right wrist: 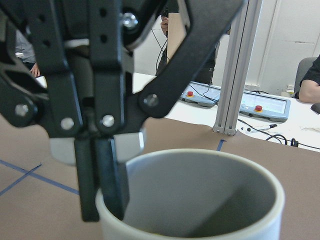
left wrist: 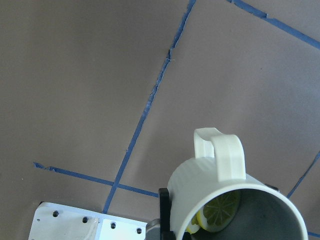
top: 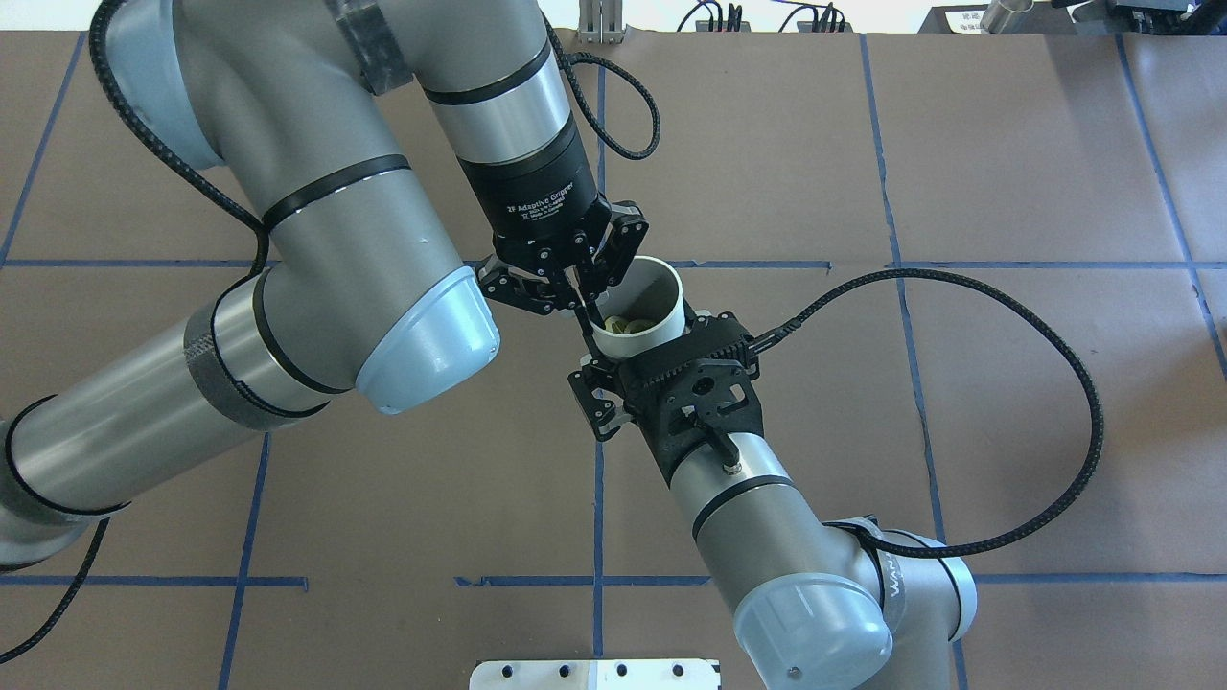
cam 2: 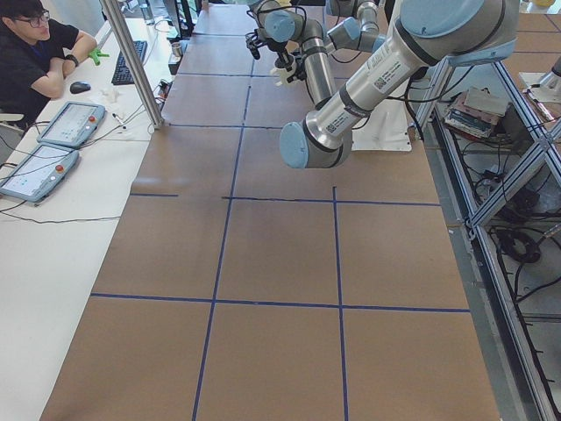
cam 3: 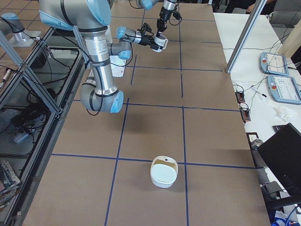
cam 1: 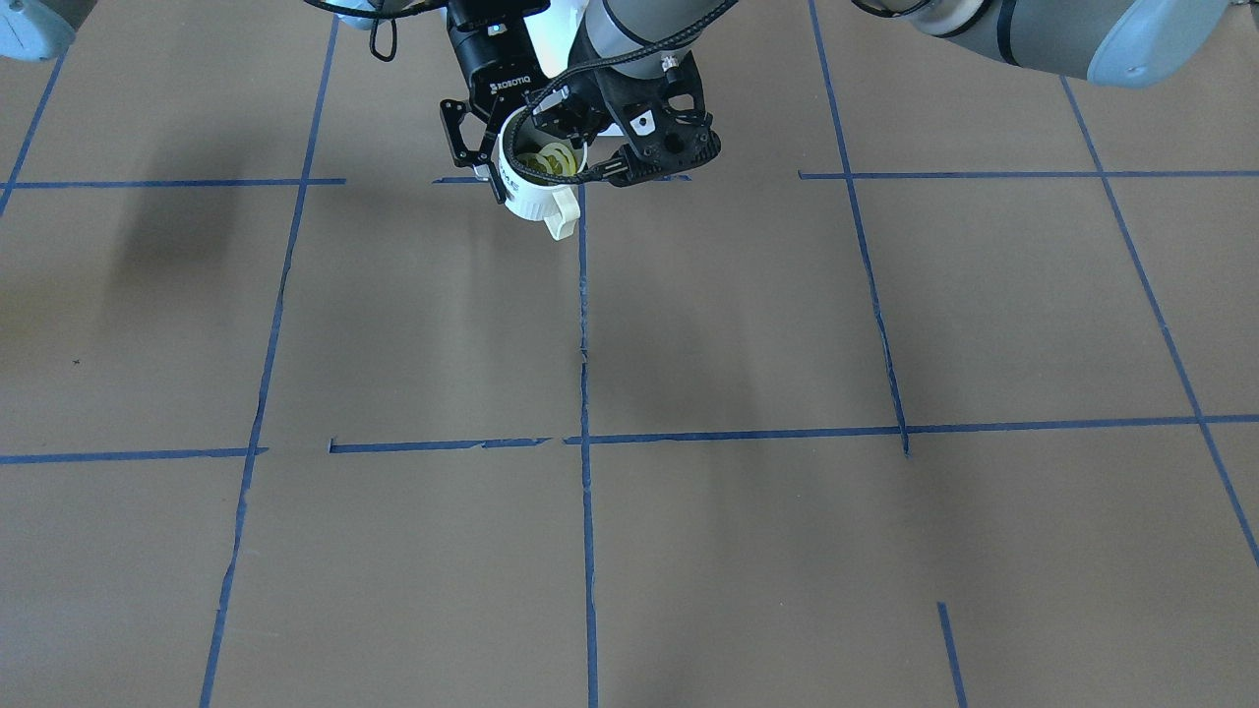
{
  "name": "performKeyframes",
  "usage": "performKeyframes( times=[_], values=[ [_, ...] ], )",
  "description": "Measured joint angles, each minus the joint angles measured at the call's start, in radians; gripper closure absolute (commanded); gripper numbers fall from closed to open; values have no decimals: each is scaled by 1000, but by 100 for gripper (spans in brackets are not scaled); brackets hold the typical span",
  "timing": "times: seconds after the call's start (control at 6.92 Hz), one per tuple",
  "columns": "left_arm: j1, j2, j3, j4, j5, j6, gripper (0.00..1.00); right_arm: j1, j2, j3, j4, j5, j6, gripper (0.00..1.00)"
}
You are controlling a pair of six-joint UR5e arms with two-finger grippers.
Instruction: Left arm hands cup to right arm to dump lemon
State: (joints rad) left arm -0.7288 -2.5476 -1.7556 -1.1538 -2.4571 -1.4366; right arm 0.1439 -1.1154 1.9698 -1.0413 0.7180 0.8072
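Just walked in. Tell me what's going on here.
A handover in mid-air. The left gripper pinches the rim of the cup, one finger inside, one outside. The right gripper has fingers either side of its body; whether they have clamped is unclear. The lemon lies inside, not yet dumped.

The cup (cam 1: 531,192) was white and faintly ribbed, with black lettering on its side and a grey inside. The lemon (left wrist: 223,210) in it was pale yellow-green with a spoked wheel pattern. The left arm (top: 316,249) and the right arm (top: 767,537) were silver-grey with black bands and light-blue caps. The left pincer (top: 587,316) and the right pincer (cam 1: 526,162) were black, the right one lettered "ROBOTIQ" in white. The braided cable (top: 1083,383) was black. The bench (cam 1: 393,324) was brown, ruled into a grid by blue tape lines. A bowl (cam 3: 163,172) on it was white.
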Motion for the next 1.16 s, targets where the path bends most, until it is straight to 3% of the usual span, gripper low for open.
performKeyframes(
  times=[0.14, 0.29, 0.87, 1.16],
  values=[
    [0, 1, -3, 0, 0, 0, 67, 0, 0, 0, 1, 3, 1, 92],
    [0, 2, -6, 0, -2, 1, 1, -1, -1, 2, 3, 7, 4, 96],
    [-19, 49, -62, -2, -6, 13, 0, -7, -1, 3, 5, 12, 13, 100],
    [-111, 90, -74, -2, -35, 80, 0, -4, -3, 4, 10, 12, 16, 100]
  ],
)
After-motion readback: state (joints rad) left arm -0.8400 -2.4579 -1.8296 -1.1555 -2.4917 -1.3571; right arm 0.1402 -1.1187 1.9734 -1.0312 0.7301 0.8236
